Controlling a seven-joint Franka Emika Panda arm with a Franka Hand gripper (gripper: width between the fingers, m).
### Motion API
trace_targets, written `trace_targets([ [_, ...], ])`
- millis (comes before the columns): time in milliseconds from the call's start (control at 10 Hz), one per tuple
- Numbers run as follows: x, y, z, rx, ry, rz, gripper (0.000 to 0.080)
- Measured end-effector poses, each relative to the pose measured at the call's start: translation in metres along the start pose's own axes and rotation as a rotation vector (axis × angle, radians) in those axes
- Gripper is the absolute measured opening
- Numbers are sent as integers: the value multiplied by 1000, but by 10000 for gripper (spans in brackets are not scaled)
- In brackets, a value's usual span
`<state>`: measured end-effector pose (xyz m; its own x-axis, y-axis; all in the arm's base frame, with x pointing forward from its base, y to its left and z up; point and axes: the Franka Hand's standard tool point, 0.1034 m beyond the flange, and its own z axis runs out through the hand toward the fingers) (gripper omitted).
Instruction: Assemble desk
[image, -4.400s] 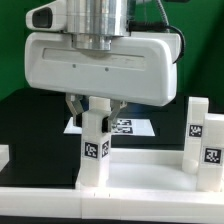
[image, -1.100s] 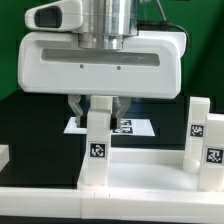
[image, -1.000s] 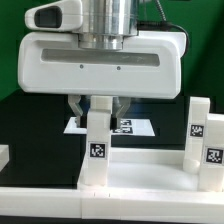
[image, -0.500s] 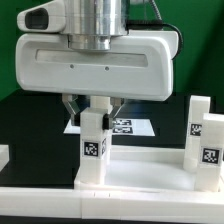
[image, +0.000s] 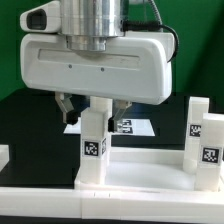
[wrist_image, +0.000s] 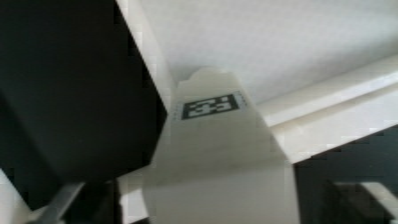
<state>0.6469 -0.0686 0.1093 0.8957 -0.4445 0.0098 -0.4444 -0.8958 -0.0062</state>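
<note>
The desk's white tabletop (image: 140, 176) lies rim-up across the front of the exterior view. A white square leg (image: 95, 128) with a black-and-white tag stands upright in it, towards the exterior view's left. My gripper (image: 92, 114) hangs straight over this leg, open, with one finger (image: 65, 107) on each side of the leg's top and a gap between them and it. In the wrist view the leg (wrist_image: 214, 140) runs up between the dark fingers (wrist_image: 63, 205) towards the tabletop (wrist_image: 338, 60). Two more tagged legs (image: 197, 128) (image: 212, 146) stand at the exterior view's right.
The marker board (image: 132, 127) lies flat on the black table behind the leg. A small white part (image: 3, 155) shows at the exterior view's left edge. A green wall closes the back.
My fingers have spread apart and let go of the leg, which stays standing in the tabletop. Just before that, the hand and the leg's tag shifted slightly.
</note>
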Motion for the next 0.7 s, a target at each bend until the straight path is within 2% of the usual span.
trace_targets([
  [100,0,0,0,0,0,0,620],
  [200,0,0,0,0,0,0,640],
  [300,-2,-1,-7,4,-10,-1,640],
  [500,-4,-3,-33,25,-27,2,648],
  [700,-5,-2,-28,21,-27,3,649],
])
